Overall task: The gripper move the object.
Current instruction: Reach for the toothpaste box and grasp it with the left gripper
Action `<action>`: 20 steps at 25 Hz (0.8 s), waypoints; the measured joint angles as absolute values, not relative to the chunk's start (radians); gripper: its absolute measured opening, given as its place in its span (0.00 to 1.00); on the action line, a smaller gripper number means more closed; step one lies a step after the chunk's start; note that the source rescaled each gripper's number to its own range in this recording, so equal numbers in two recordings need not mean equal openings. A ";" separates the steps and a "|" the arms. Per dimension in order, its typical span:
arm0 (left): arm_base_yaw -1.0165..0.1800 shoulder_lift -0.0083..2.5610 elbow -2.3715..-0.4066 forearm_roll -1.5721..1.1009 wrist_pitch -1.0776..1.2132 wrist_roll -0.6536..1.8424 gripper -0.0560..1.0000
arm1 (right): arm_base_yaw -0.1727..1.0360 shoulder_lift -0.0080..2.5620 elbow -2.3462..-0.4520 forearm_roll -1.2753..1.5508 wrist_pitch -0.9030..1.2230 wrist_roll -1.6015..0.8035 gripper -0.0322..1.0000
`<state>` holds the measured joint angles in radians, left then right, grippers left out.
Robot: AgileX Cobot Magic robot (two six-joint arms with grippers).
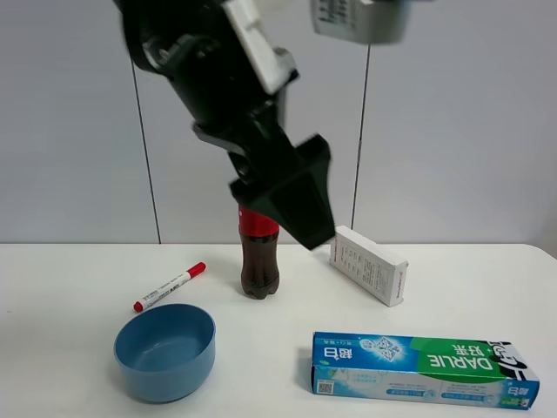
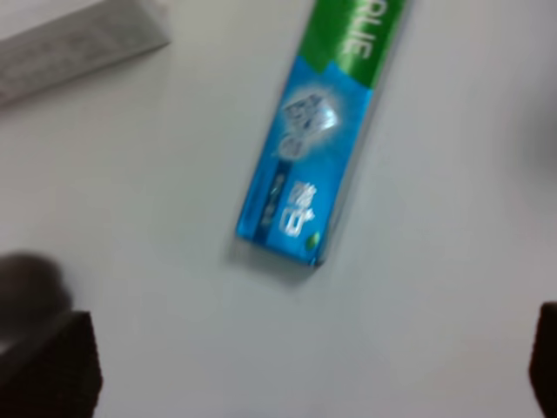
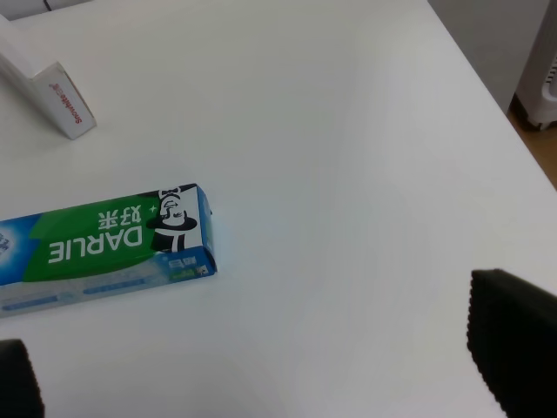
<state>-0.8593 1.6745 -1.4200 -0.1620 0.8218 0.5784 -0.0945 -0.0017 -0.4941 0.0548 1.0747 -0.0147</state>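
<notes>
The left gripper hid the cola bottle cap. Both it and the right gripper stood open and empty, fingers cut off at the frame edges. The object, lettered "DARLIE", lay near-right on the table.

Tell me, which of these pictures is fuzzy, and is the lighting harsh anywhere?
Left wrist view: blurred, with the lettering on the toothpaste carton smeared. Right wrist view: sharp, DARLIE reads clearly. Exterior high view: even light, only faint shadows beneath the blue bowl.
</notes>
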 joint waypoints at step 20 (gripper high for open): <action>-1.032 2.056 -1.592 -0.202 0.547 0.971 1.00 | -0.094 -0.002 -0.494 0.055 1.075 -0.015 1.00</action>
<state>-1.0317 2.0564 -1.5916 -0.2023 0.5475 0.9706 -0.0945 -0.0017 -0.4941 0.0548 1.0747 -0.0147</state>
